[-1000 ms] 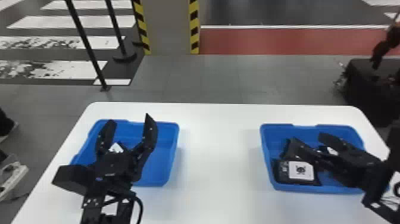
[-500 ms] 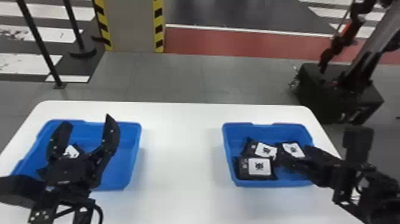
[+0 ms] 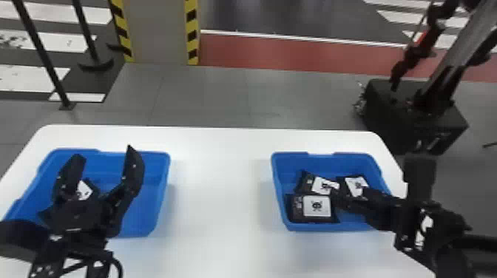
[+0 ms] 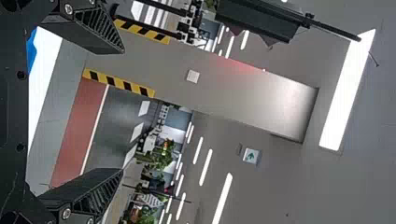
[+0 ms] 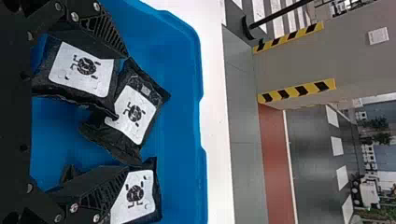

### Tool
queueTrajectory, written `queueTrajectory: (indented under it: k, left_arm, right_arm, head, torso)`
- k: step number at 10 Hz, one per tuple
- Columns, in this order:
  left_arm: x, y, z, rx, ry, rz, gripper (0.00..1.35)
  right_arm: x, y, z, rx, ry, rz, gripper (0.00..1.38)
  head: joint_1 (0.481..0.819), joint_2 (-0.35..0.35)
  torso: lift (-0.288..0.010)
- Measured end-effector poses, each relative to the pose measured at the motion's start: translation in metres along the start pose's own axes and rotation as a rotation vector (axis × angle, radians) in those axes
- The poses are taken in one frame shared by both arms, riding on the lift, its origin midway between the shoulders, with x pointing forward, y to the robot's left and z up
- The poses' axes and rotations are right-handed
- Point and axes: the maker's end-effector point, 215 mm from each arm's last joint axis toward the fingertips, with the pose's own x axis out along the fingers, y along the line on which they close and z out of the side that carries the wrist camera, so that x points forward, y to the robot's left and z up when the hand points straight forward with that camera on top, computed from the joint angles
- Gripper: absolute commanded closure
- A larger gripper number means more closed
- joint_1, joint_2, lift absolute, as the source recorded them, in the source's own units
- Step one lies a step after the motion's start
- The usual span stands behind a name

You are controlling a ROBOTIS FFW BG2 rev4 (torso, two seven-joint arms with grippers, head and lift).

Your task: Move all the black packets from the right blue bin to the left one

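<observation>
At four o'clock, right gripper (image 3: 342, 199) is sitting unclosed over black packets (image 3: 317, 207); at eight, left gripper (image 3: 103, 153) is hanging empty, fingers (image 3: 134, 170) spread.

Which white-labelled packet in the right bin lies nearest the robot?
The front-left packet, just inside the near wall; the back-left packet and right-hand packet lie farther back.

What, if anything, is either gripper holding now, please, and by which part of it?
Nothing is held: the left gripper and the right gripper both stand open, with three black packets lying in the right blue bin.
</observation>
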Motion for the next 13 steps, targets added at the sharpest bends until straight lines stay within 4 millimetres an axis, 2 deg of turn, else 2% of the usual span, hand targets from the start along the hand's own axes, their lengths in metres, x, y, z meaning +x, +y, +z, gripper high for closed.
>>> queueTrajectory:
  k: [3, 5, 6, 7, 9, 10, 11, 12, 13]
  left_arm:
    - [0.000, -0.001, -0.002, -0.005, 0.008, -0.004, 0.12]
    - [0.000, -0.003, -0.004, -0.007, 0.011, -0.008, 0.12]
    - [0.000, -0.003, -0.004, -0.007, 0.012, -0.009, 0.12]
    - [0.000, -0.004, -0.004, -0.007, 0.012, -0.011, 0.12]
    - [0.000, -0.005, -0.004, -0.010, 0.012, -0.015, 0.12]
    - [0.000, -0.005, -0.004, -0.013, 0.012, -0.014, 0.12]
    - [0.000, -0.005, -0.004, -0.016, 0.012, -0.014, 0.12]
    - [0.000, -0.005, -0.004, -0.017, 0.011, -0.014, 0.12]
    - [0.000, -0.005, -0.002, -0.020, 0.006, -0.013, 0.12]
  right_arm:
    - [0.014, 0.014, -0.020, 0.028, 0.050, 0.029, 0.20]
    - [0.029, 0.027, -0.024, 0.039, 0.068, 0.057, 0.20]
    - [0.034, 0.034, -0.023, 0.039, 0.074, 0.070, 0.34]
    - [0.040, 0.037, -0.026, 0.053, 0.088, 0.078, 0.69]
    - [0.047, 0.044, -0.043, 0.099, 0.143, 0.102, 0.63]
    - [0.048, 0.049, -0.050, 0.107, 0.170, 0.111, 0.72]
    - [0.048, 0.052, -0.055, 0.110, 0.189, 0.113, 0.84]
    - [0.047, 0.051, -0.057, 0.111, 0.201, 0.110, 1.20]
    - [0.046, 0.052, -0.055, 0.106, 0.200, 0.109, 1.25]
  head:
    - [0.695, -0.094]
    - [0.695, -0.077]
    - [0.695, -0.066]
    - [0.695, -0.063]
    - [0.695, -0.053]
    - [0.695, -0.049]
    - [0.695, -0.043]
    - [0.695, -0.042]
    - [0.695, -0.042]
  torso:
    - [-0.110]
    - [-0.110]
    - [-0.110]
    - [-0.110]
    - [-0.110]
    - [-0.110]
    - [-0.110]
    - [-0.110]
    - [-0.110]
